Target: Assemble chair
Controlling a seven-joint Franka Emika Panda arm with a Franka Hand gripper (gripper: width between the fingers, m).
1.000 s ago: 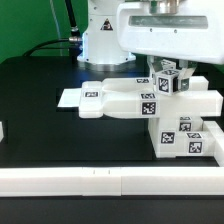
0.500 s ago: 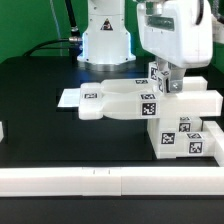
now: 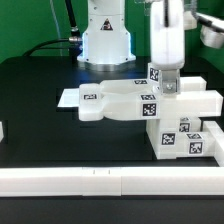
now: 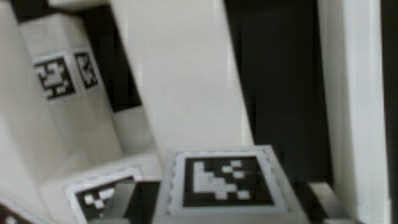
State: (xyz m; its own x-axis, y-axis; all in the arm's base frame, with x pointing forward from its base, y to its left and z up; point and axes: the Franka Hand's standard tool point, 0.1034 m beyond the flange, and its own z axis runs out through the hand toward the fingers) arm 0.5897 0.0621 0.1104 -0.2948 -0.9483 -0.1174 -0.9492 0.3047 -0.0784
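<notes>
The chair (image 3: 165, 110) sits partly assembled on the black table (image 3: 40, 130), toward the exterior view's right. It is a cluster of chunky white plastic parts bearing black-and-white square tags: a flat piece (image 3: 115, 103) reaching toward the exterior view's left, a stacked block (image 3: 180, 135) at the near right, and a small tagged block (image 3: 160, 78) on top. The gripper (image 3: 166, 72) hangs straight down over that small top block, its fingers at the block's level; whether they pinch it or stand apart from it cannot be told from either view. The wrist view is blurred and shows only white tagged parts and the gripper's fingertips close up. Just to the exterior view's left of the flat piece lies the marker board (image 3: 68, 98). A long white border rail (image 3: 90, 180) runs along the table's near edge. Behind stands the arm's white base (image 3: 105, 35).
</notes>
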